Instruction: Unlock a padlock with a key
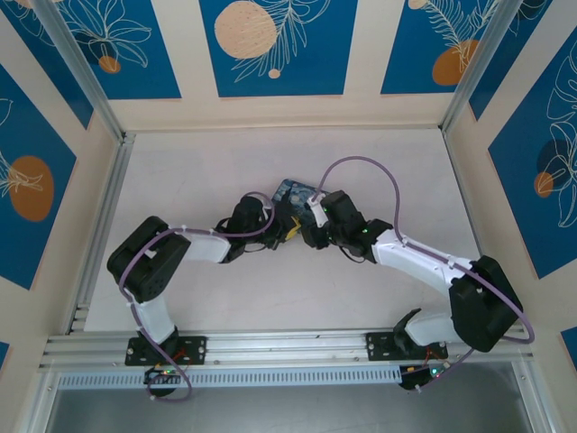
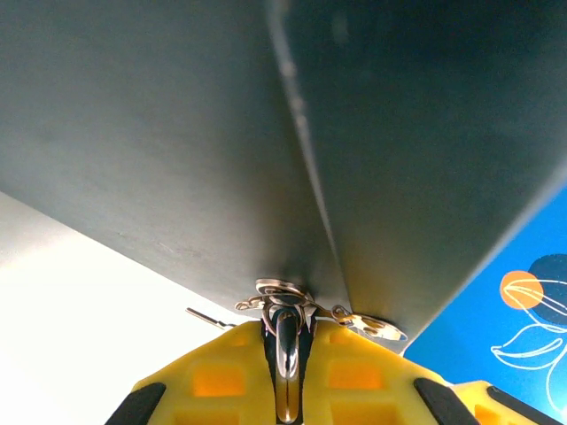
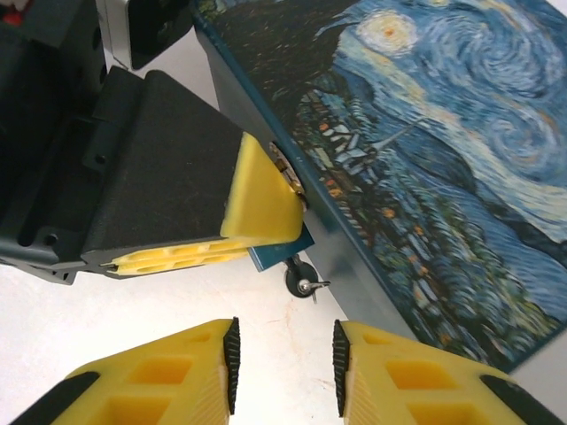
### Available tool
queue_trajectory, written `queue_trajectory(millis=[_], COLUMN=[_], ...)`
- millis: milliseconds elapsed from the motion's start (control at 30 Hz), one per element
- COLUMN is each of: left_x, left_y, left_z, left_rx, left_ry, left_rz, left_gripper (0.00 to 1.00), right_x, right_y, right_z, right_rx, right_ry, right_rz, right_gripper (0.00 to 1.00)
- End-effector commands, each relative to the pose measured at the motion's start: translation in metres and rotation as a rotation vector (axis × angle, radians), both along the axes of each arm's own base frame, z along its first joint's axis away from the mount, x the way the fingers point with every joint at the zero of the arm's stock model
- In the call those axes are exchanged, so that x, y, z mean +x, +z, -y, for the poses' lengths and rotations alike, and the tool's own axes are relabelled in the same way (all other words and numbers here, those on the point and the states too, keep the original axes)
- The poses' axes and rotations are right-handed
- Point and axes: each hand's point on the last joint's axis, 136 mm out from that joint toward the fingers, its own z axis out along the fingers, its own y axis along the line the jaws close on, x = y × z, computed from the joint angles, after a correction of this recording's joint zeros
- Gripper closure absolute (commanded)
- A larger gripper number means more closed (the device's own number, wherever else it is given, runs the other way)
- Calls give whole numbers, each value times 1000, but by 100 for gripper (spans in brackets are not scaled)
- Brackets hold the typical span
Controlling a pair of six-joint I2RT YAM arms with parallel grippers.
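L gripper (image 2: 285, 329) clamped on shackle of padlock (image 3: 425, 133), centre of table (image 1: 225, 298); R gripper (image 3: 285, 354) narrow-gapped, empty, at padlock's 5 o'clock: brace w/ L, twist key straight w/ R, no prying.

- I see the padlock (image 3: 443, 159) as a small blue block at the side of a flat dark-blue box lying near the middle of the table (image 1: 207, 162) with its swirly blue-and-yellow starry-night print facing up.
- The box's small round metal clasp sits on a plain dark side.
- The key (image 2: 285, 372), with a round black head, sticks out of the padlock, below the shiny grey shackle pinched in my left gripper (image 2: 285, 332). I can't tell how far in it is.
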Motion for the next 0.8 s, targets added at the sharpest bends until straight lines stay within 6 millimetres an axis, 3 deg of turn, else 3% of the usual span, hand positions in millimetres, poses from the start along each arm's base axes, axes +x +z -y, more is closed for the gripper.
queue_trajectory(millis=[0,233,767], left_x=[0,-1,-2], left_y=[29,34,46], left_z=[8,10,11], left_rx=[-64,-71,-87], left_ry=[-34,-42,-51], left_rz=[19,14,23], left_gripper=[100,100,100], right_x=[8,12,20], right_y=[6,-7,-28], right_z=[-7,-14,-10], right_rx=[-41,-92,-169], right_ry=[24,38,22], right_rz=[47,38,28], right_gripper=[64,66,69])
